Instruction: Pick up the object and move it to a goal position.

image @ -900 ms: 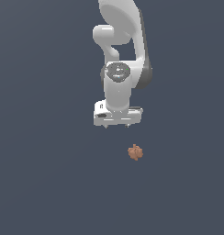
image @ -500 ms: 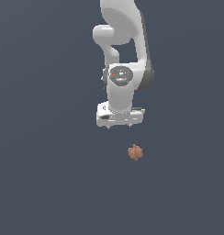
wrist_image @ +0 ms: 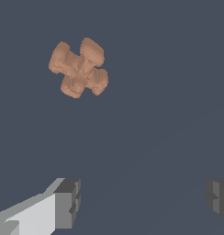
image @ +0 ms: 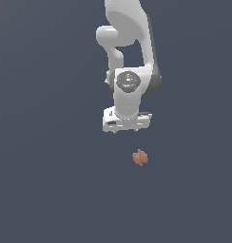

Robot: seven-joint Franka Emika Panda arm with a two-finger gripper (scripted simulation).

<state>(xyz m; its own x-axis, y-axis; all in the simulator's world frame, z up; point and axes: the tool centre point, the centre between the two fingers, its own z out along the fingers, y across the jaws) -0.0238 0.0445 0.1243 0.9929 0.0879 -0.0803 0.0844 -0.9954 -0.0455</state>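
Since the earlier frames the gripper (image: 126,128) has come down a little and drifted slightly toward the exterior view's right, closing on the object (image: 140,157), which has not shifted. At present the white hand hangs above the dark grey floor (image: 46,180) with its fingers pointing down; from it, the object lies at about five o'clock in the exterior view, near but clearly apart, not under the fingers.

Seen from the wrist, the jaws stand wide: two grey pads (wrist_image: 67,203) sit far apart with bare floor (wrist_image: 146,137) between them and nothing held. The object (wrist_image: 78,68) appears there as an orange-brown lump with four rounded knobs, resting on the floor outside the gap between the pads, at roughly eleven o'clock from the midpoint of the gripper (wrist_image: 143,199).
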